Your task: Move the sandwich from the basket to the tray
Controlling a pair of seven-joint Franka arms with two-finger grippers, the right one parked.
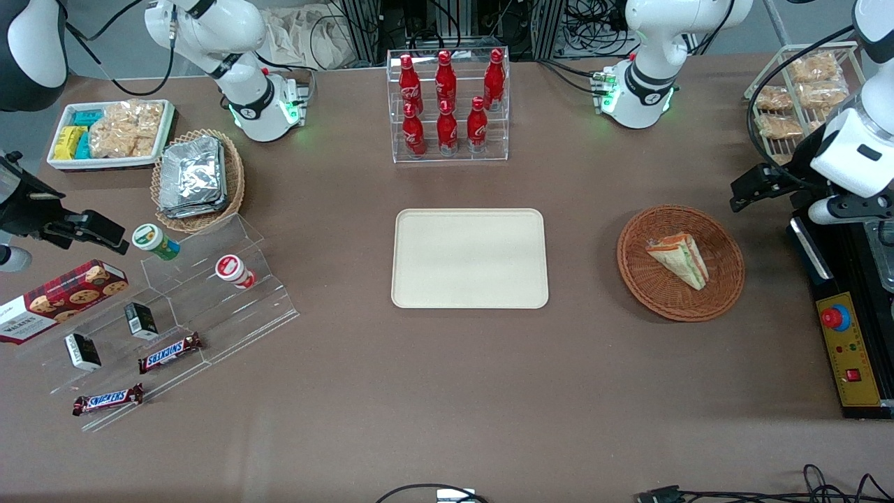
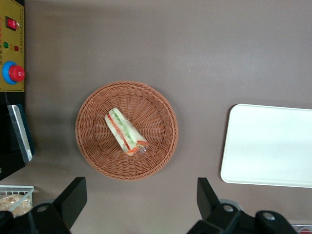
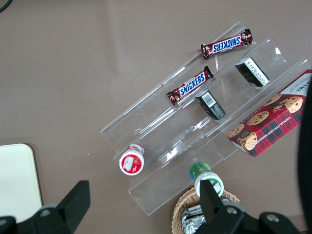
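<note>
Sandwich (image 1: 679, 260) lies in the basket (image 1: 726, 279), at 3 o'clock from the tray (image 1: 469, 258). Gripper (image 2: 141, 204) hangs above the basket's rim, fingers (image 2: 73, 197) spread wide, apparently holding nothing.

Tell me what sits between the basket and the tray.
Nothing: only bare brown table separates basket from tray, front view. The open claw hangs above.

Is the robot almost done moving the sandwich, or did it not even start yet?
It has barely started. The sandwich lies in the basket, and the tray has nothing on it. The robot's hand is open and holds nothing; it hangs above the table beside the basket, toward the working arm's end. Everything is left: reach down, grab the sandwich, carry it over and set it on the tray.
</note>
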